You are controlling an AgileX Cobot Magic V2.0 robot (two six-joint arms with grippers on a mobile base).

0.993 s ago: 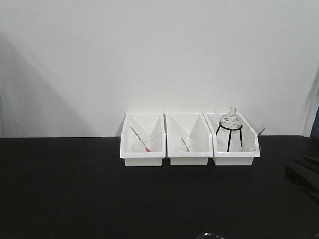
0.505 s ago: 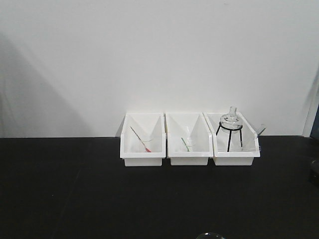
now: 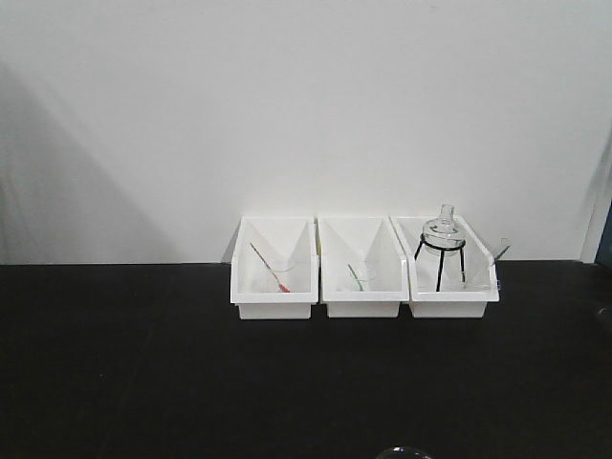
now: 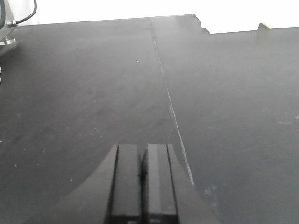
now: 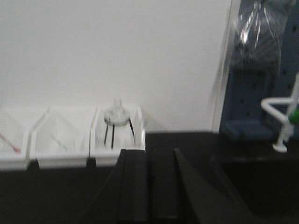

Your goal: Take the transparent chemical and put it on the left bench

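Observation:
Three white bins stand in a row on a black counter (image 3: pixel 143 382) against a white wall. The right bin (image 3: pixel 454 308) holds a clear glass flask on a black tripod (image 3: pixel 443 234). A faint clear slim piece, perhaps the transparent pipette (image 3: pixel 497 252), leans at that bin's right end; I cannot tell for sure. My right gripper (image 5: pixel 148 151) is shut and empty, short of the right bin (image 5: pixel 117 142). My left gripper (image 4: pixel 142 148) is shut and empty, low over a matte black top (image 4: pixel 84 84). No bench with blue fronts shows.
The left bin (image 3: pixel 273 308) holds a red-tipped pipette (image 3: pixel 271 273). The middle bin (image 3: pixel 361 308) holds a green-marked one (image 3: pixel 357 277). A blue pegboard with a white stand (image 5: pixel 280 116) and a plastic bag (image 5: pixel 257 28) are at the right. A seam (image 4: pixel 168 102) runs across the black top.
The dark shape of my right arm at the front view's right edge has drawn out of that view. The bins and their contents have not moved.

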